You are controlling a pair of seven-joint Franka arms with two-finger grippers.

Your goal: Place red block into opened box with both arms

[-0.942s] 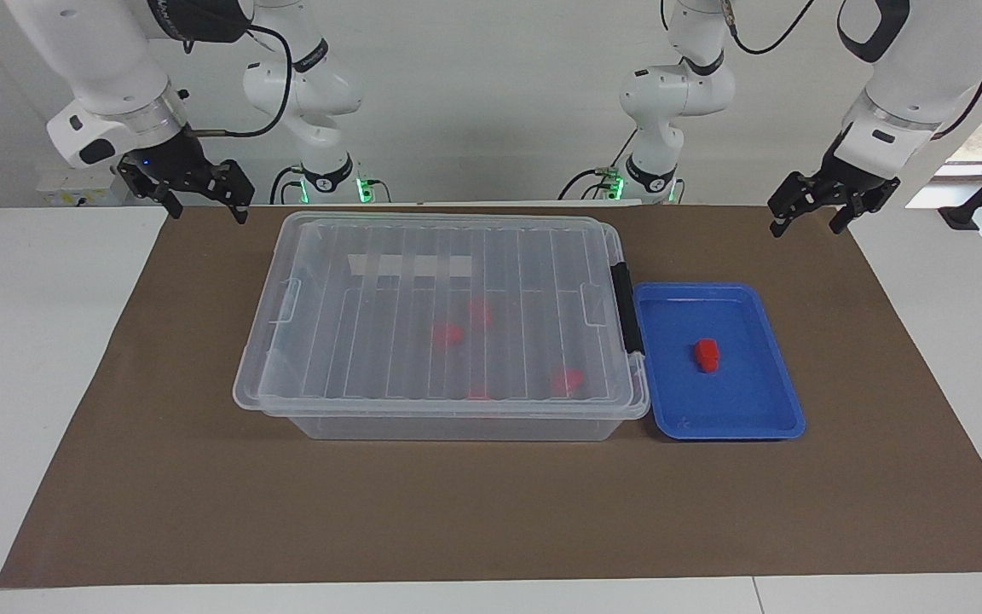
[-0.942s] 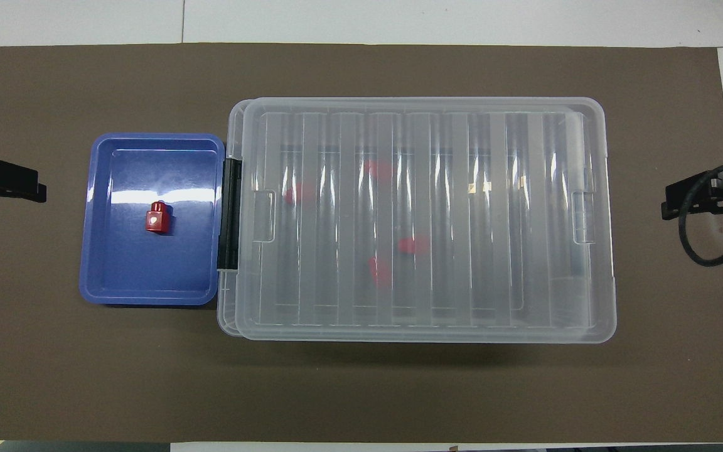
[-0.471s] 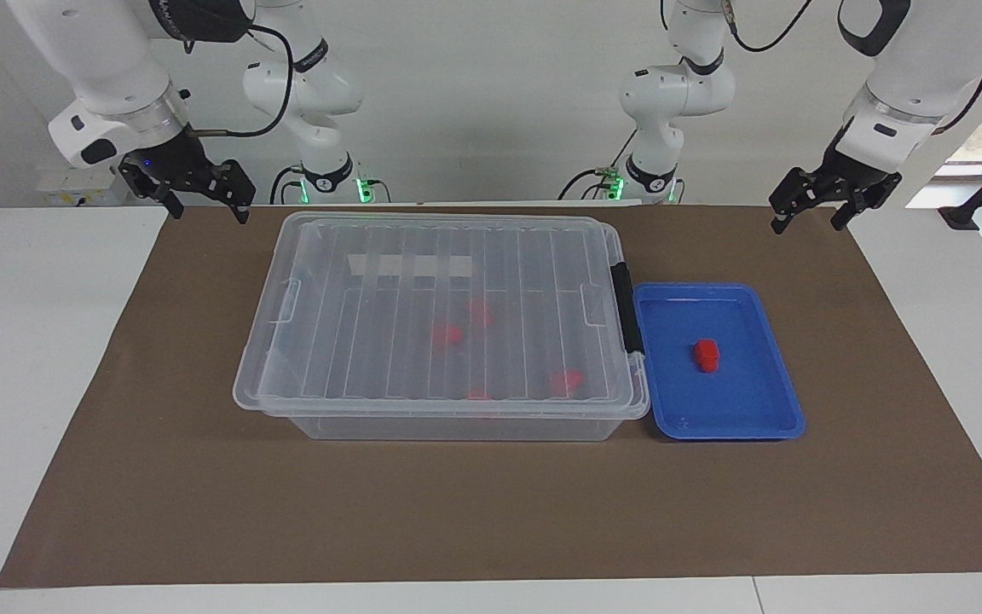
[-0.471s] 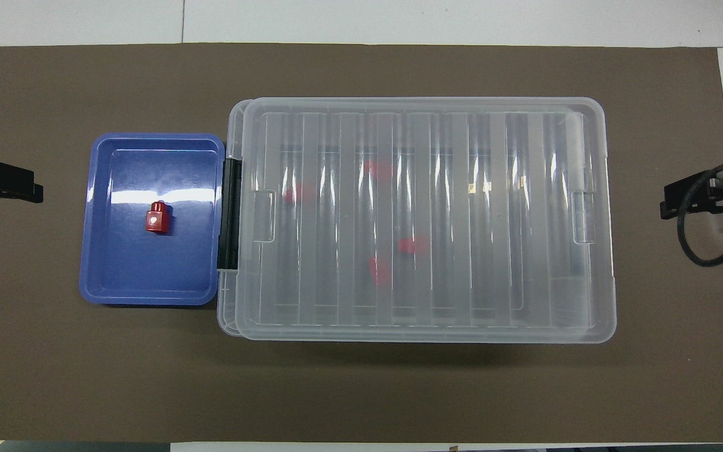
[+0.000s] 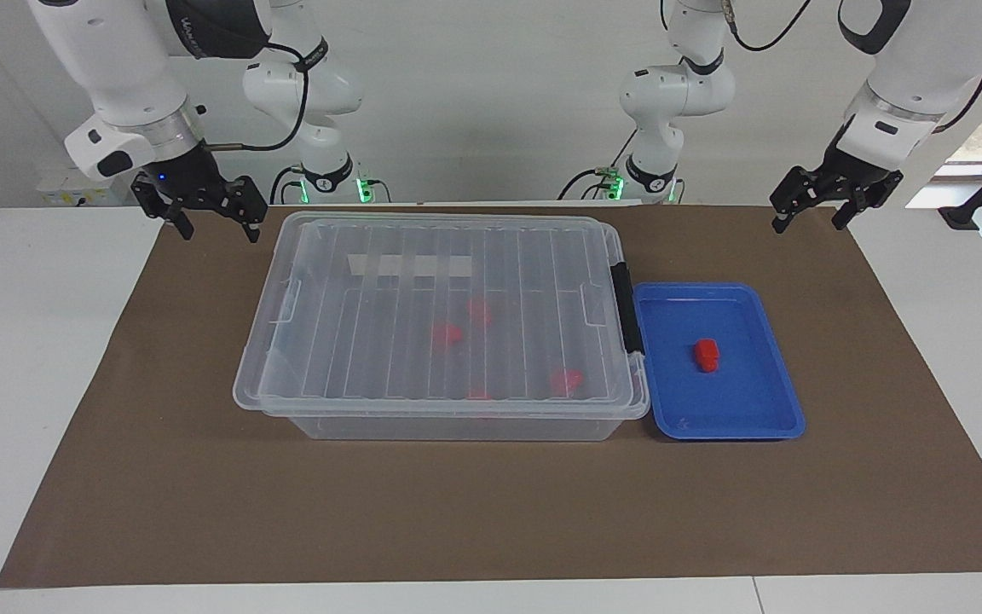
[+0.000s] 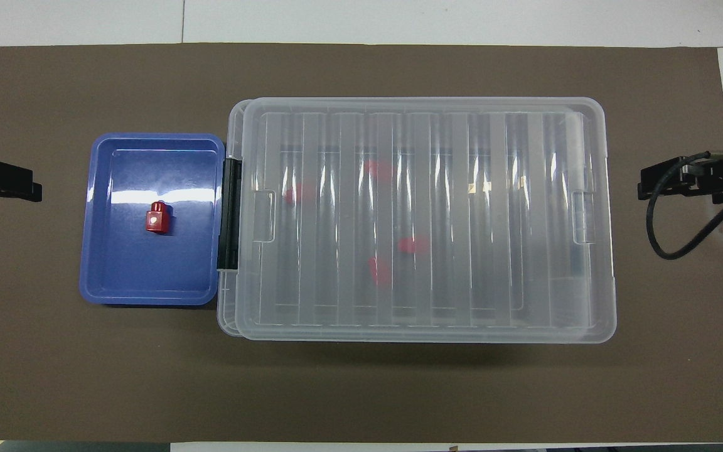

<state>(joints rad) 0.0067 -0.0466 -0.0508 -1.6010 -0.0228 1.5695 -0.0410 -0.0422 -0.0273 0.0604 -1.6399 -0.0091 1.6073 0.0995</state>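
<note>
**Hovering grippers, lidded box, block in the tray**

Hanging in the air with its jaws spread wide, the right gripper [image 5: 215, 220] held nothing and touched nothing; it hung over the brown mat [image 5: 158, 477] just off the box's short side, at the right arm's end. The left gripper [image 5: 809, 216] was equally wide open and empty, over the mat at the left arm's end, well apart from the box.

The box [image 5: 448, 418] was a large clear plastic bin, rectangular, its ribbed see-through lid [image 5: 389, 341] lying shut on top, a black latch [image 5: 625, 307] at the end toward the left arm. Touching that end sat a shallow, glossy blue tray [image 5: 764, 418] with rounded corners. The red block [image 5: 706, 355], small with a stepped top, lay in the tray's middle.

Through the lid, several red shapes [image 5: 447, 333] inside the box showed only as blurs. In the overhead view both grippers were cut off at the edges.
</note>
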